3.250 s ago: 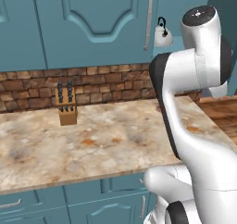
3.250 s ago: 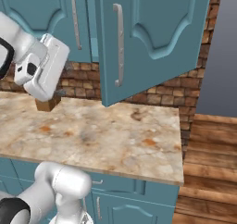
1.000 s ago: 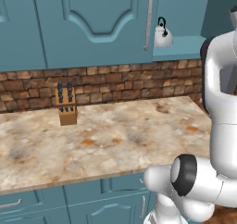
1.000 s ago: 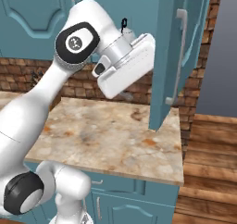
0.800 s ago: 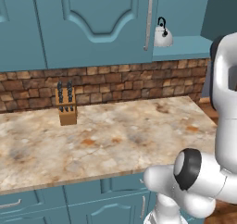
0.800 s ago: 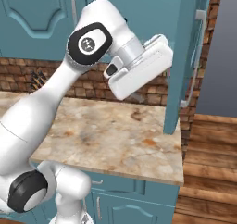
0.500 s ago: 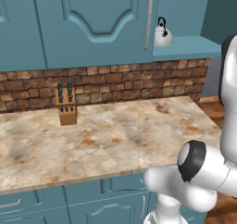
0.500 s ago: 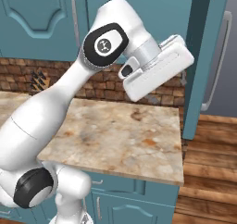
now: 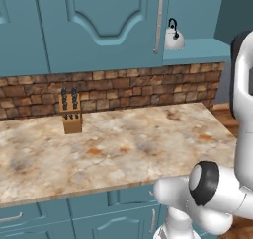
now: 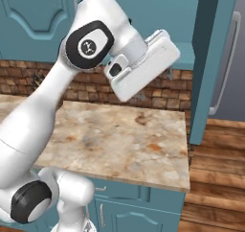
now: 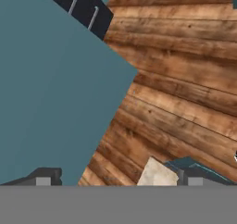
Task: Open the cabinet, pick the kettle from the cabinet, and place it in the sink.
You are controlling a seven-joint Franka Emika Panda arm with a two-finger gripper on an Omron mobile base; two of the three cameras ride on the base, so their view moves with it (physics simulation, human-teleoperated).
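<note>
So the cabinet [image 10: 210,58] door's swung wide open (step one done), the kettle [image 9: 173,35] sits on its shelf untouched, the jaws are spread wide and empty, so grabbing it and the sink drop are left.

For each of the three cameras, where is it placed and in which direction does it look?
Left base view: behind the arm, on its left, facing the counter, the knife block and the kettle on the open cabinet shelf; white arm at lower right.
Right base view: behind the arm, on its right, facing the same counter and the swung-open cabinet door; arm rises from lower left.
Hand view: on the hand, looking down past the open claw at teal door and wooden floor.
Both base views share counter, brick wall and cabinet.
</note>
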